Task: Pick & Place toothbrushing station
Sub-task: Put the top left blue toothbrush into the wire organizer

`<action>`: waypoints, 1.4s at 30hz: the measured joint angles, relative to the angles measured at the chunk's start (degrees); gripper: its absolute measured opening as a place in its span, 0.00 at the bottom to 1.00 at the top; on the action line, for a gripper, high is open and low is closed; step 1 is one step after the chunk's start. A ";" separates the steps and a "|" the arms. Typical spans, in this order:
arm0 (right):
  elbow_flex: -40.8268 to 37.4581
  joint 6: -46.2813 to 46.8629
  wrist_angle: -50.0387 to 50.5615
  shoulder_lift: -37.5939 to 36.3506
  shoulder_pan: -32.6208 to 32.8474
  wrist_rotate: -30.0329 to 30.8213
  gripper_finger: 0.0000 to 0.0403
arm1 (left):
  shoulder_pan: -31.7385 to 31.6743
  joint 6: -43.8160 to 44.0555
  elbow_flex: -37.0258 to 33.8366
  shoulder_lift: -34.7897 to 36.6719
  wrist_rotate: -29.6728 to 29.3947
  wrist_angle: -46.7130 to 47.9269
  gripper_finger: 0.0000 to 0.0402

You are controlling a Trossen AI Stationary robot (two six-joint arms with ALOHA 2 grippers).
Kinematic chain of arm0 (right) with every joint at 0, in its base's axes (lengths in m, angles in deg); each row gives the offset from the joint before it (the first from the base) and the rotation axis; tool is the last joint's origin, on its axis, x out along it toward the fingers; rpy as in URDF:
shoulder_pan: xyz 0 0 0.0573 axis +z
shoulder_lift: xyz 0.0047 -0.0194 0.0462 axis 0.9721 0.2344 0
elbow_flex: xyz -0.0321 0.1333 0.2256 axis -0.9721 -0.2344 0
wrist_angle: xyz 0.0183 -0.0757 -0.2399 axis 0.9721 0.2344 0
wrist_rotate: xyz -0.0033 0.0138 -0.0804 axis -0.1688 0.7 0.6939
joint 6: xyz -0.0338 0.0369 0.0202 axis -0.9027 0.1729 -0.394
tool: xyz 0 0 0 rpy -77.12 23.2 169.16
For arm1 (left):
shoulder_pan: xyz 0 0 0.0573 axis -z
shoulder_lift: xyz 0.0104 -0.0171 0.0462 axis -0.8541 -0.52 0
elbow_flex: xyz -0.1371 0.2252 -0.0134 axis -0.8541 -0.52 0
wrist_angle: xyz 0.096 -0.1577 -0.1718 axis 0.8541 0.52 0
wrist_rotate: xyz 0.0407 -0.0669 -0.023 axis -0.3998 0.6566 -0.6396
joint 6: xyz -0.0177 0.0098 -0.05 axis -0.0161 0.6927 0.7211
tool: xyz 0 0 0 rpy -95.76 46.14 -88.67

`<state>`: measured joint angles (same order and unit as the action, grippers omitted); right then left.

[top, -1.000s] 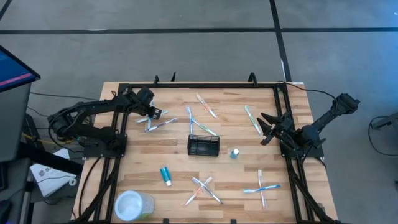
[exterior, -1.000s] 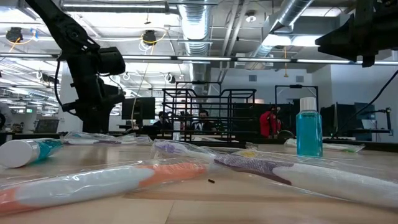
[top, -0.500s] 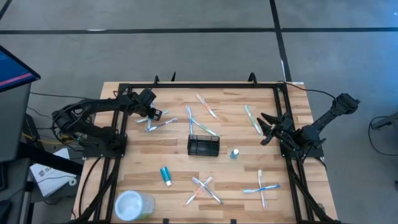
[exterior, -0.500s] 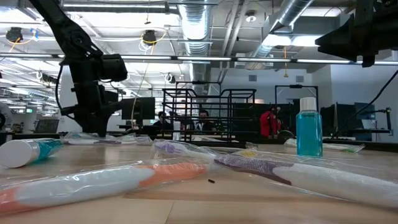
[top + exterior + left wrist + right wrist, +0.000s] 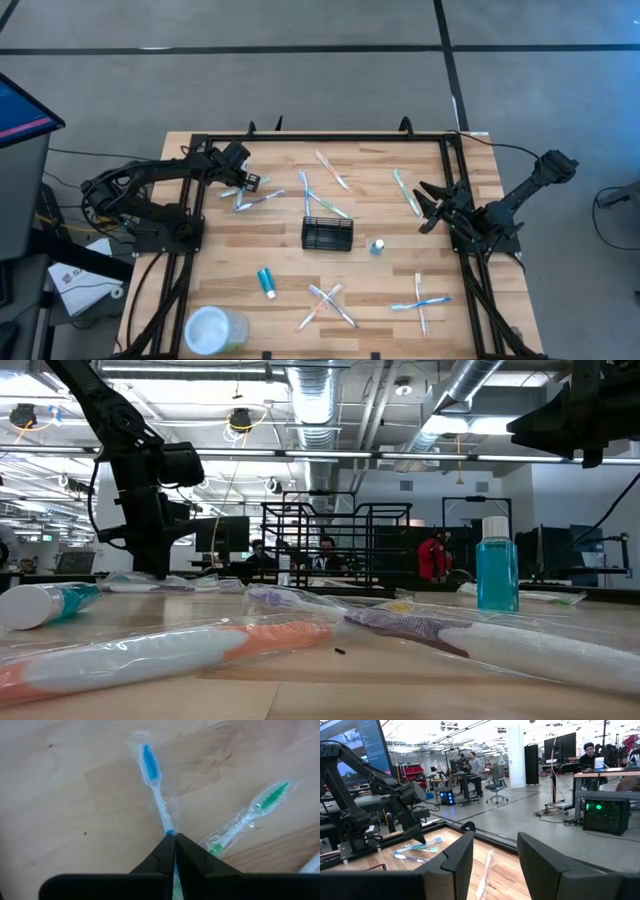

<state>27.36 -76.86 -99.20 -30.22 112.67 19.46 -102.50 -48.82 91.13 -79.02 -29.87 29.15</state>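
Observation:
The toothbrushing station, a small black wire-mesh caddy [image 5: 327,233], stands on its base at the table's middle; the low view shows it too [image 5: 335,545]. At the far left my left gripper [image 5: 246,184] is down among wrapped toothbrushes and shut on a blue-headed toothbrush [image 5: 150,767]. A green-headed toothbrush [image 5: 252,815] lies flat next to it. My right gripper [image 5: 428,208] hovers open at the table's right edge, with nothing between its fingers [image 5: 492,860]. My left gripper pinches the blue toothbrush's wrapped handle [image 5: 167,827] between its two fingers, some way below the head. The fingers [image 5: 162,855] come from above, pointing down, and close on the handle from its two sides. The toothbrush lies flat on the table.
Several other wrapped toothbrushes lie scattered: far middle [image 5: 330,170], far right [image 5: 405,190], near middle [image 5: 325,305] and near right [image 5: 420,303]. A small blue bottle [image 5: 378,246] stands right of the caddy. A toothpaste tube [image 5: 267,282] and a clear cup [image 5: 213,330] lie near left.
My left gripper has come down a little toward the toothbrushes at the far left.

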 joint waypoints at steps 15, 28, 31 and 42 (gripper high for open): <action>-0.01 0.01 0.02 -0.01 0.02 -0.01 0.36 | 1.03 -1.13 -0.01 8.69 1.72 0.18 0.00; 1.68 5.73 3.34 0.00 -3.37 -13.02 0.34 | 13.94 -2.12 -0.44 26.13 4.08 -14.80 0.00; 2.45 8.73 5.49 0.01 -6.32 -18.69 0.30 | 18.25 -3.24 -1.23 26.24 4.10 -21.77 0.00; 2.91 20.56 4.76 5.84 -19.55 -38.56 0.27 | 31.91 -8.04 -1.46 18.65 3.58 -43.95 0.00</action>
<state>30.27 -56.30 -94.44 -24.38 93.12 -19.09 -70.59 -56.85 89.67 -60.36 -26.30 -14.81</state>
